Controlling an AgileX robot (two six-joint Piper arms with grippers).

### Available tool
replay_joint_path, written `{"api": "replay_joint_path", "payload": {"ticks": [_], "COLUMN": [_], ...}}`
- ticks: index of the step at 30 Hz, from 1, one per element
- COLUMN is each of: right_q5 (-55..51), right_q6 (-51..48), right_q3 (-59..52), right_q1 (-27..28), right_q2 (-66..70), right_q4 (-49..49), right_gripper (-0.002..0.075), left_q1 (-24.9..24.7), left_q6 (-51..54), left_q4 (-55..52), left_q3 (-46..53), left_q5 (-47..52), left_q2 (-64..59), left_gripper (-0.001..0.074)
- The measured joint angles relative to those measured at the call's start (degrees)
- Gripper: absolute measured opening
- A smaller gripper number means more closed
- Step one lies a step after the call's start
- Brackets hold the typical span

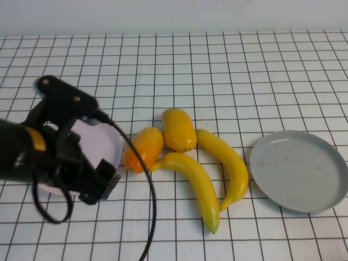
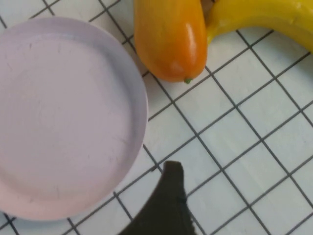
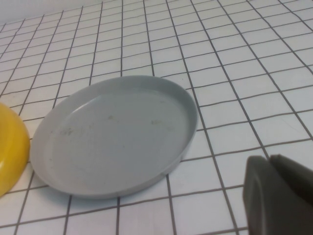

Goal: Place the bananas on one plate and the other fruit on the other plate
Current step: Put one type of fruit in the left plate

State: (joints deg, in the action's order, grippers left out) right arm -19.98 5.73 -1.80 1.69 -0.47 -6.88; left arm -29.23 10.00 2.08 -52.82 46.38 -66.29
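High view: left gripper (image 1: pixel 100 185) hangs over the near edge of the pink plate (image 1: pixel 111 142); whether its claw is apart or together I cannot tell. Two mangoes (image 1: pixel 144 149) (image 1: pixel 179 129) and two bananas (image 1: pixel 194 185) (image 1: pixel 225 163) lie huddled between the plates, all four fruit on the table; the grey-blue plate (image 1: pixel 299 169) is bare

Left wrist view: one dark fingertip (image 2: pixel 168 196) just beside the pink rim (image 2: pixel 139 105), the orange mango (image 2: pixel 171 36) touching a banana (image 2: pixel 264 17) (likely the first pick, being nearest)

Right wrist view: right gripper (image 3: pixel 281 196) parked near the grey-blue plate (image 3: pixel 115 134); claw shut, empty
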Motion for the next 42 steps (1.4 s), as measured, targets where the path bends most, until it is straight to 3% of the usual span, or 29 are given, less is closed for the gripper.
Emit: {"api": "replay_joint_path", "payload": {"ticks": [5,17,32,37,42], "right_q5": [0.0,0.0,0.0,0.0,0.0], "right_q6": [0.0,0.0,0.0,0.0,0.0], "right_q3": [0.0,0.0,0.0,0.0,0.0], "right_q1": [0.0,0.0,0.0,0.0,0.0], "right_q2": [0.0,0.0,0.0,0.0,0.0], "right_q4": [0.0,0.0,0.0,0.0,0.0], "right_gripper": [-0.0018,-0.0018,-0.0018,-0.0018,-0.0018], "left_q1": [-2.4,-2.5,-1.9,-1.5,-1.5], "left_q6": [-2.7,-3.7,-3.8,-5.3,-6.0], "left_q4": [-3.4,-4.6,-8.6,-9.9,-12.2], "left_q3": [-10.6,-31.5,-34.6,-34.6,-37.1], "left_q5": [3.3,8.2,6.2,6.2,7.3], "left_q2": [-11.7,-35.7,-48.1,-48.9,-48.6], "left_gripper": [0.0639,0.0645,0.0643,0.0554,0.0547]}}
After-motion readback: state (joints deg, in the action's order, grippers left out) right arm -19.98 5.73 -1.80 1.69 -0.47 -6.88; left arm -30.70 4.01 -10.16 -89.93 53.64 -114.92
